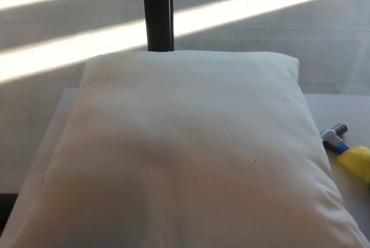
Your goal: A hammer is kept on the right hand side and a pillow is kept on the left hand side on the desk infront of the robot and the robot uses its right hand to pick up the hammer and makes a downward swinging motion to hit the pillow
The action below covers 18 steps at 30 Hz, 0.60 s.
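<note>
A big white pillow (185, 150) fills most of the head view and lies on the pale desk (341, 109). Just past its right edge lies the hammer (347, 150). Its grey metal head (334, 134) points up and left, followed by a short blue neck and a yellow grip (358, 162) that runs off the right edge of the picture. The pillow's side covers a little of the hammer. Neither of my hands shows in this view.
A dark upright post (158, 10) stands behind the pillow at top centre. Beyond the desk is grey floor (260, 11) crossed by bright bands of sunlight. A strip of desk shows to the pillow's left (58, 115).
</note>
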{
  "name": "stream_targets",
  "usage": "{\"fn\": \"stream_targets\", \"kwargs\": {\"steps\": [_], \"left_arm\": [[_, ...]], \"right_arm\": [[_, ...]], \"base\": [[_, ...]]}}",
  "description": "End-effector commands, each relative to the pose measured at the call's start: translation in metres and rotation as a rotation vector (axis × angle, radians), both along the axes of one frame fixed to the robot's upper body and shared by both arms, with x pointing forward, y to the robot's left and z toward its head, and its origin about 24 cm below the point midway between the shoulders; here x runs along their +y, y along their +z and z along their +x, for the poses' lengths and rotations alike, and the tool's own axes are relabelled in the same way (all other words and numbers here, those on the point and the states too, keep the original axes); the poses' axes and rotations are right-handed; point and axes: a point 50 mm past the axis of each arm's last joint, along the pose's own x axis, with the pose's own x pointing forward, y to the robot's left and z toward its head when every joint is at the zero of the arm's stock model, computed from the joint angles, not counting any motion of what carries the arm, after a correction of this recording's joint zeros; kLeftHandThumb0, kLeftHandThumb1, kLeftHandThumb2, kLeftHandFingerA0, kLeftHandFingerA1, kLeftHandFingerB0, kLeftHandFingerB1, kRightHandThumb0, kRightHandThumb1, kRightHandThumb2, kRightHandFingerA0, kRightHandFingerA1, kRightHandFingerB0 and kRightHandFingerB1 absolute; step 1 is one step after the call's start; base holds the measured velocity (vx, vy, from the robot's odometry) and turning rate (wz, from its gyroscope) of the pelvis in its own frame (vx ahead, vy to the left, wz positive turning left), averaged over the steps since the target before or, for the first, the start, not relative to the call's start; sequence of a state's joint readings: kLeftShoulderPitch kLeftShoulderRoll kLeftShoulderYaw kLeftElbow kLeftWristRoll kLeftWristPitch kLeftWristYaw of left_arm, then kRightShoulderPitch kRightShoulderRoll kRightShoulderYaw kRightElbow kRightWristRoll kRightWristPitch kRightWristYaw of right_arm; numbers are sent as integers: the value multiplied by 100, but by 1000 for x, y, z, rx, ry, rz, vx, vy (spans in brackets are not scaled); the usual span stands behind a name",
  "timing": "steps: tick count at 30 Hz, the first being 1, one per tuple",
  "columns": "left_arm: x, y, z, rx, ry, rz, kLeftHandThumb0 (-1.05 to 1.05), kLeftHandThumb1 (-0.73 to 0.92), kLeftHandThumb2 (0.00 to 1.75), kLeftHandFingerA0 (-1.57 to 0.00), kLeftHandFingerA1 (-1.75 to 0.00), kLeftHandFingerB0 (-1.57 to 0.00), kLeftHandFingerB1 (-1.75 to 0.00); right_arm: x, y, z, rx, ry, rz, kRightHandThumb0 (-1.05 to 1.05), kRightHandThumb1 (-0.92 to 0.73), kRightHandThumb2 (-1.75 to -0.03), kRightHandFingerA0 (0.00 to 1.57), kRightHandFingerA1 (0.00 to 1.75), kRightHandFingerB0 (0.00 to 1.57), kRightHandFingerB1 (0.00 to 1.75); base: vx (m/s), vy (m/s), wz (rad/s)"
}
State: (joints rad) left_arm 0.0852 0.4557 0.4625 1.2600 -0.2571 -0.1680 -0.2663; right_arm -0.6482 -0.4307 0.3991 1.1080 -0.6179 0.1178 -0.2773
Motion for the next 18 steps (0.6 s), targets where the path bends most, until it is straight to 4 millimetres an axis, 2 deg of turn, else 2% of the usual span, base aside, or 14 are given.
{"fn": "stream_targets", "kwargs": {"steps": [1,2,3,4,5,6,7,9,11,13,14,15,17,18], "left_arm": [[4,3,-1,-34,27,-11,-61,71,61,-70,-64,-64,-54],[4,5,-2,-18,-11,11,-61,74,62,-70,-63,-61,-53],[5,5,-2,-13,-15,15,-62,74,62,-69,-62,-60,-52],[5,5,-2,-15,-10,15,-61,74,62,-69,-62,-60,-52],[5,5,-3,-14,-7,15,-61,74,62,-69,-62,-60,-52],[5,5,-4,-14,5,5,-61,75,62,-67,-60,-56,-50],[6,5,-5,-14,10,1,-60,75,62,-67,-60,-57,-50],[6,4,-6,-10,11,0,-60,75,62,-67,-60,-57,-50],[6,4,-6,12,-14,14,-60,77,63,-67,-59,-57,-49],[6,5,-8,9,-15,9,-61,77,63,-67,-59,-56,-49],[6,4,-9,5,-3,3,-60,77,63,-67,-58,-57,-48],[6,4,-9,1,5,5,-59,76,63,-69,-58,-57,-48],[6,5,-8,3,-20,14,-61,77,63,-69,-60,-56,-49],[6,5,-8,3,-18,14,-62,76,62,-71,-60,-58,-50]], "right_arm": [[-22,-33,-30,19,-452,552,-42,-91,-69,58,140,40,109],[-26,-32,-31,-11,-517,647,-50,-87,-72,66,156,49,125],[-30,-31,-33,-87,-594,787,-45,-88,-65,70,175,52,152],[-35,-29,-35,-123,-635,834,-39,-81,-69,80,175,60,148],[-35,-29,-35,-125,-637,839,-39,-81,-69,80,175,60,148],[-42,-28,-38,-179,-691,894,-39,-76,-75,97,175,71,149],[-47,-27,-40,-201,-729,924,-45,-81,-71,97,175,70,157],[-48,-27,-41,-197,-751,933,-45,-81,-71,97,175,70,157],[-51,-19,-37,-256,-721,1097,-38,-69,-90,107,175,86,167],[-49,-15,-33,-279,-740,1158,-41,-73,-83,109,175,90,165],[-47,-12,-29,-296,-719,1193,-36,-67,-90,109,175,92,160],[-46,-9,-26,-316,-731,1255,-34,-70,-91,110,175,92,155],[-42,-2,-19,-321,-702,1315,-33,-70,-94,110,175,93,156],[-42,0,-18,-317,-690,1320,-34,-71,-91,108,175,87,162]], "base": [[0,0,0],[0,0,0],[0,0,0],[0,0,0],[0,0,0],[0,0,0],[0,0,0],[0,0,0],[0,0,0],[0,0,0],[0,0,0],[0,0,0],[0,0,0],[0,0,0]]}}
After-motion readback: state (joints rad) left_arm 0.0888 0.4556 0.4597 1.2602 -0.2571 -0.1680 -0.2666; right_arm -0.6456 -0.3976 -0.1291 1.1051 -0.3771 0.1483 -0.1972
